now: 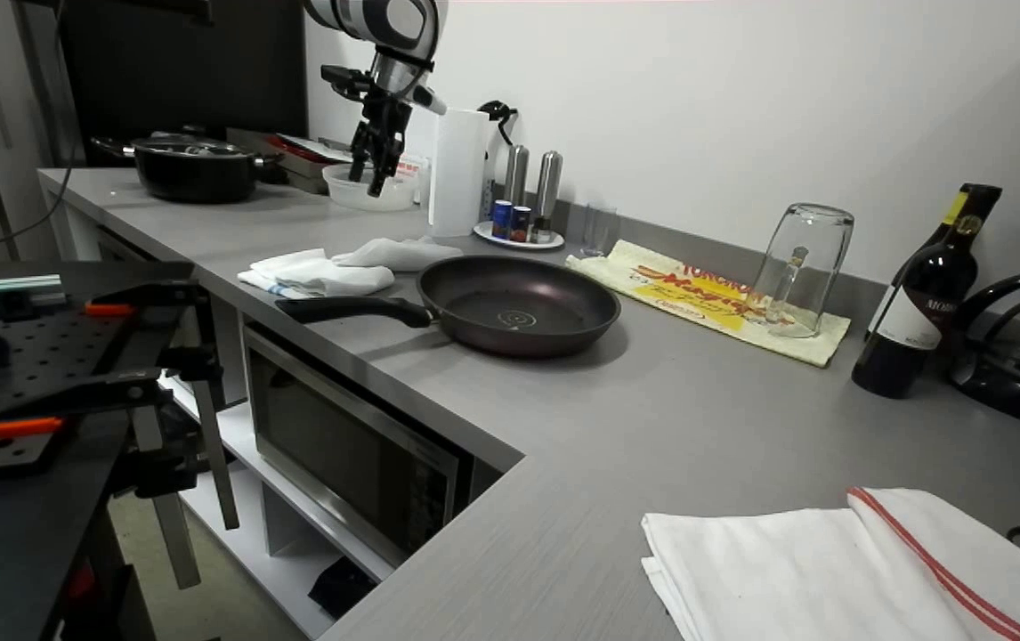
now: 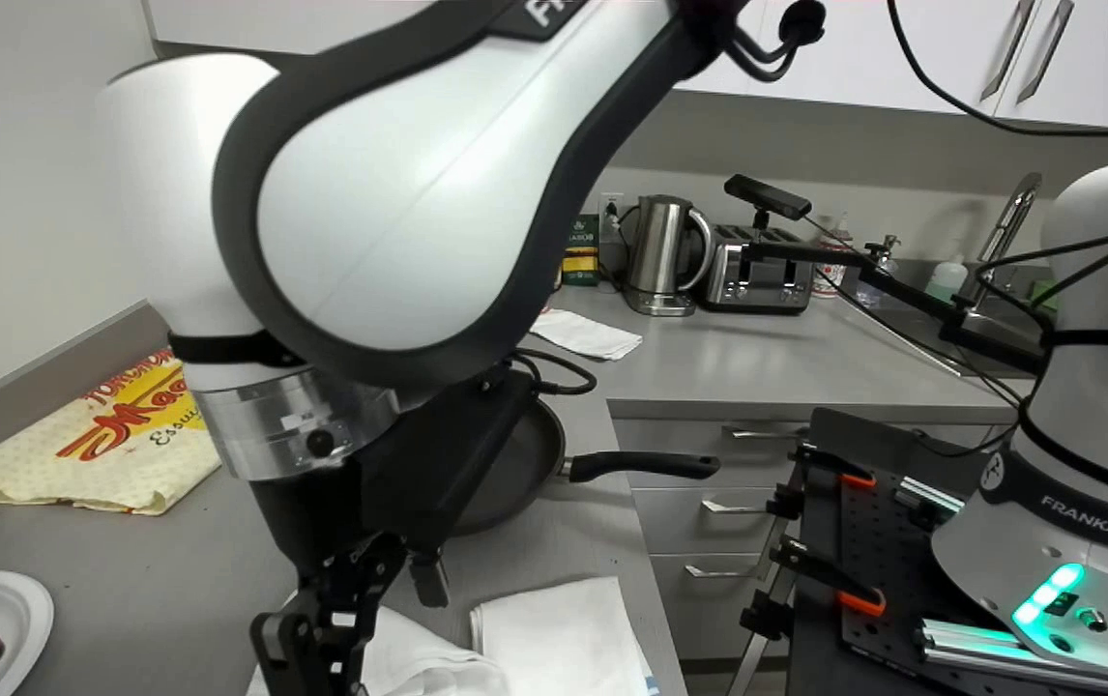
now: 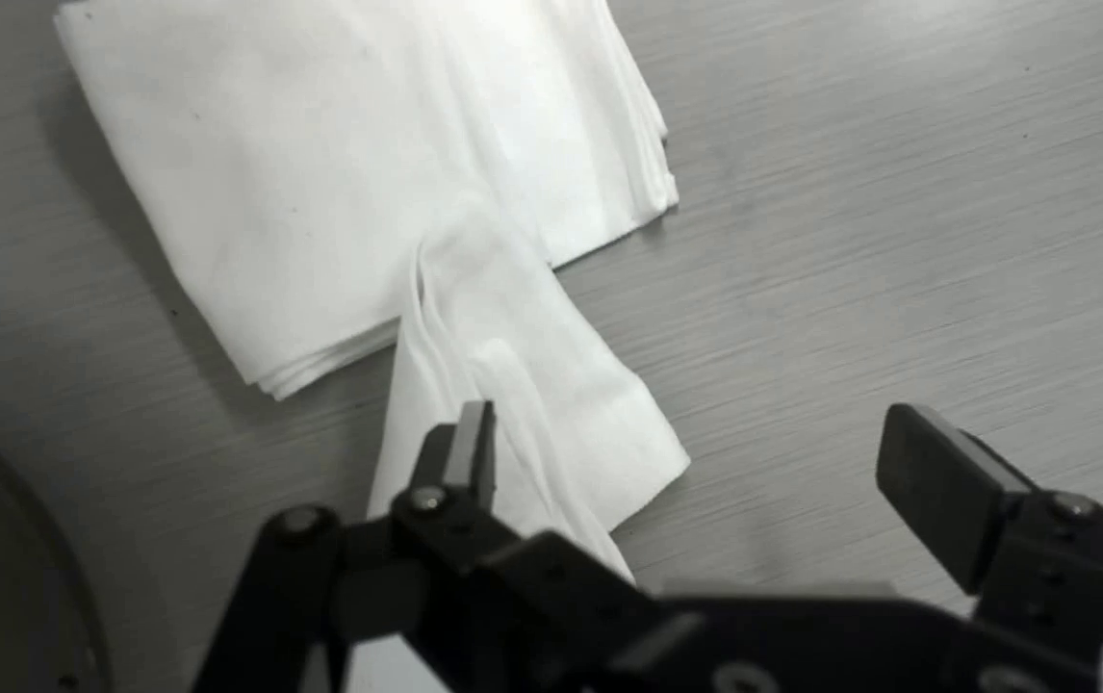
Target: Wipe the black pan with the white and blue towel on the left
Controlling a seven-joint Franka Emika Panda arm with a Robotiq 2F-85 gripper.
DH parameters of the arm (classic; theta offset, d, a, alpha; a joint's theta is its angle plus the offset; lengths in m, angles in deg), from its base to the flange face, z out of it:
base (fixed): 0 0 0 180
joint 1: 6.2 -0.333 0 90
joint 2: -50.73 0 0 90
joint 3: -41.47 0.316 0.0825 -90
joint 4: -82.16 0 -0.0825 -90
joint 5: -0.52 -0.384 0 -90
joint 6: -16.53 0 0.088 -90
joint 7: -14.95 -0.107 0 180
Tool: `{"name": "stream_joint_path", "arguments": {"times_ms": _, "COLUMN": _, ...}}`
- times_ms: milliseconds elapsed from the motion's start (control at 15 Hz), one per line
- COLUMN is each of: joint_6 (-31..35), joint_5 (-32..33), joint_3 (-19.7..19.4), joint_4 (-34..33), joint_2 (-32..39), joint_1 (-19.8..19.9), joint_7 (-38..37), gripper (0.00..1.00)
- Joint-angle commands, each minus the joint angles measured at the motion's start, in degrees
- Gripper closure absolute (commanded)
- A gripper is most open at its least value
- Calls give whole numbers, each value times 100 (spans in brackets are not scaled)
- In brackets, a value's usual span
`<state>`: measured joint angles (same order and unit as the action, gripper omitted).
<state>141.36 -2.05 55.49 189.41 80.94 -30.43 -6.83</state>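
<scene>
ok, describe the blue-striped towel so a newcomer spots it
On the gray countertop, find the dark frying pan. Beside its handle, near the counter's edge, lies a folded white towel. Its flat folds and blue stripe set it apart from the crumpled white fabric against it and the red-striped towel.

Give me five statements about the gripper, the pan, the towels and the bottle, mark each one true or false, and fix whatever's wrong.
1. The gripper is open. True.
2. The blue-striped towel lies on the counter, outside the pan. True.
3. The pan is upside down. False: its open side faces up.
4. The bottle and the red-striped towel are both on the counter. True.
5. The bottle stands on the red-striped towel. False: the two are apart.
</scene>
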Motion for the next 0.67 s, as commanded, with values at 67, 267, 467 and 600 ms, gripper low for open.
{"name": "stream_joint_path", "arguments": {"times_ms": 67, "joint_6": -103, "joint_5": -338, "joint_3": 151, "joint_4": 1109, "joint_2": -1293, "joint_1": 25, "joint_7": -109, "gripper": 0}}
{"name": "stream_joint_path", "arguments": {"times_ms": 267, "joint_6": -139, "joint_5": -487, "joint_3": 270, "joint_4": 1705, "joint_2": -2075, "joint_1": 34, "joint_7": -255, "gripper": 0}}
{"name": "stream_joint_path", "arguments": {"times_ms": 467, "joint_6": -244, "joint_5": -626, "joint_3": 365, "joint_4": 2434, "joint_2": -2923, "joint_1": 79, "joint_7": -532, "gripper": 0}}
{"name": "stream_joint_path", "arguments": {"times_ms": 600, "joint_6": -274, "joint_5": -851, "joint_3": 403, "joint_4": 2959, "joint_2": -3510, "joint_1": 146, "joint_7": -628, "gripper": 0}}
